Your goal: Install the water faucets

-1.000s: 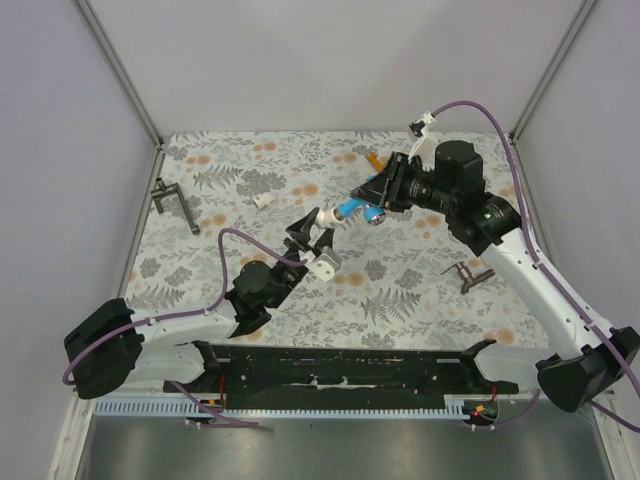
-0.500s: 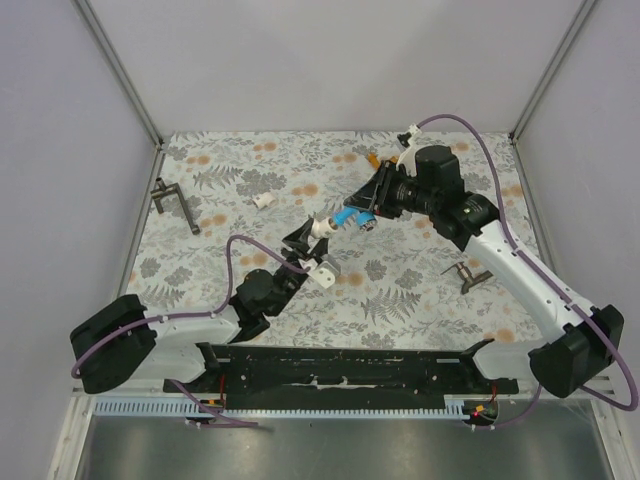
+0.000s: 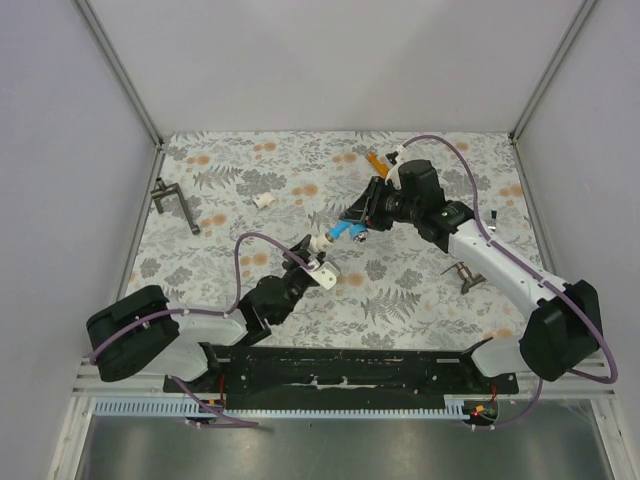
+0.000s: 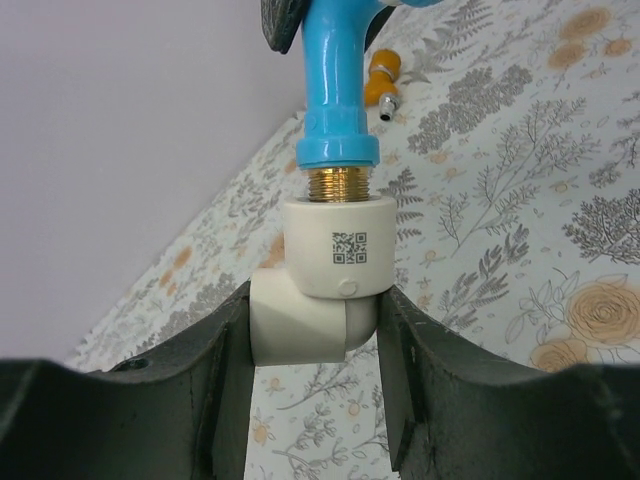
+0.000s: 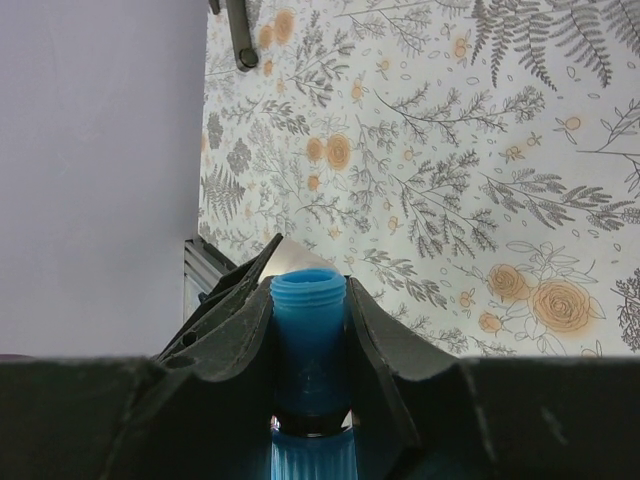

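The blue faucet [image 3: 345, 231] is held above the middle of the table by my right gripper [image 3: 358, 222], which is shut on it. In the right wrist view its blue threaded spout [image 5: 308, 340] sits between the fingers. My left gripper [image 3: 312, 258] is shut on a white elbow fitting [image 4: 335, 255] with a QR label. The faucet's brass thread [image 4: 337, 185] enters the fitting's top below the blue body [image 4: 330, 90]. The orange faucet [image 3: 375, 158] lies on the table at the back, and also shows in the left wrist view [image 4: 384, 78].
A small white stubby fitting [image 3: 263, 200] lies left of centre. One dark metal bracket [image 3: 175, 205] lies at the far left, another [image 3: 468, 273] at the right under the right arm. Grey walls close in the floral table on three sides.
Both grippers have moved together toward the near side and slightly left, keeping the blue faucet and the white fitting joined end to end. The left arm has moved lower.
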`<action>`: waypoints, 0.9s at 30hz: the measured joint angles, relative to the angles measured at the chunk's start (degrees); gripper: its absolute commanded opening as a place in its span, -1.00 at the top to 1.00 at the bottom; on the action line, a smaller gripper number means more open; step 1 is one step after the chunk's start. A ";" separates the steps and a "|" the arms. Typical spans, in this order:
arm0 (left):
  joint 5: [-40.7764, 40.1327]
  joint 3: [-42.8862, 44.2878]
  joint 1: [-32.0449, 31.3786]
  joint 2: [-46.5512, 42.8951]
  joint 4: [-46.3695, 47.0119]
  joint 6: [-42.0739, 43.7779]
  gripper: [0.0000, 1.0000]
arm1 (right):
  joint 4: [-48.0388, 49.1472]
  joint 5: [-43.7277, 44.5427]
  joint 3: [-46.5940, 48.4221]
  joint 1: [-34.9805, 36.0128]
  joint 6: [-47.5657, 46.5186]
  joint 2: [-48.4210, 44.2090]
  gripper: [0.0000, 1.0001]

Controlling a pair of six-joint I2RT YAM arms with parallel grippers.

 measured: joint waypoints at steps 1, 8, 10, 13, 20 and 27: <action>-0.33 -0.37 -0.11 0.68 0.11 -0.92 0.46 | 0.74 -0.09 -0.90 -0.04 0.35 0.37 1.00; -2.58 -1.27 -0.63 4.00 0.15 -6.60 0.17 | 5.73 -0.94 -5.31 -0.63 1.86 2.56 1.00; -2.93 -1.33 -0.63 4.72 0.07 -8.39 0.08 | 7.48 -1.46 -6.56 -0.94 2.29 3.08 1.00; -3.39 -1.70 -0.72 5.42 -0.33 -11.23 -0.02 | 10.16 -2.05 -8.50 -1.11 2.86 3.56 1.00; -3.21 -2.01 -0.70 2.89 -2.95 -17.42 -0.21 | 14.43 -2.14 -12.33 -2.03 3.06 4.48 1.00; -2.19 -1.99 0.48 0.22 -4.52 -21.84 -0.19 | 16.52 -2.60 -15.19 -2.95 2.67 6.91 1.00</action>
